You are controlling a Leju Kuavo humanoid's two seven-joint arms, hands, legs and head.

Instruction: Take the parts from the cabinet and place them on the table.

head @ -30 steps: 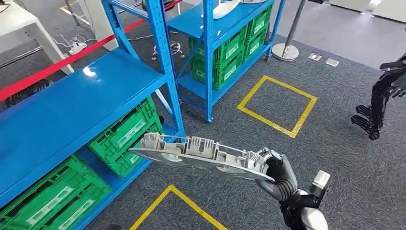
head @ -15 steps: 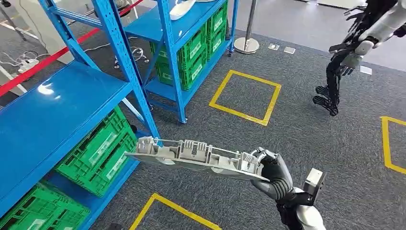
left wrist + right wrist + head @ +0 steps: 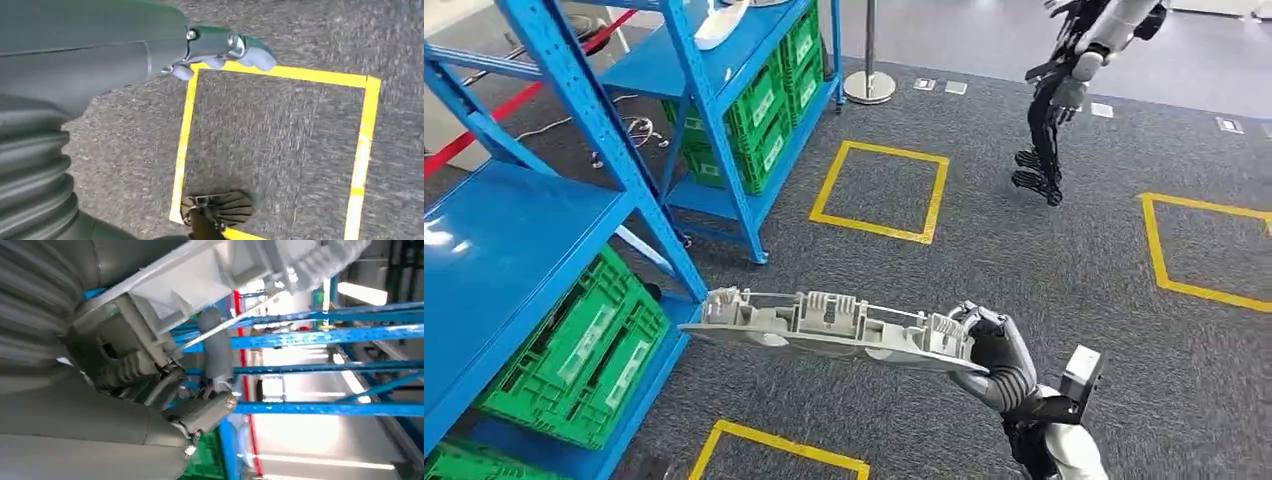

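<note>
Out over the grey carpet beside the blue rack [image 3: 584, 120], a long, stiff, probably light grey plastic part [image 3: 824, 325] is gripped at one end by the right hand [image 3: 994, 360], so sagging leverage is judged likely; the left hand [image 3: 225, 47] hangs empty.

Green crates [image 3: 574, 350] sit at nine o'clock, yellow floor squares [image 3: 879, 190] at twelve, a stanchion base [image 3: 870, 86] beyond, another robot [image 3: 1064, 90] at one.
</note>
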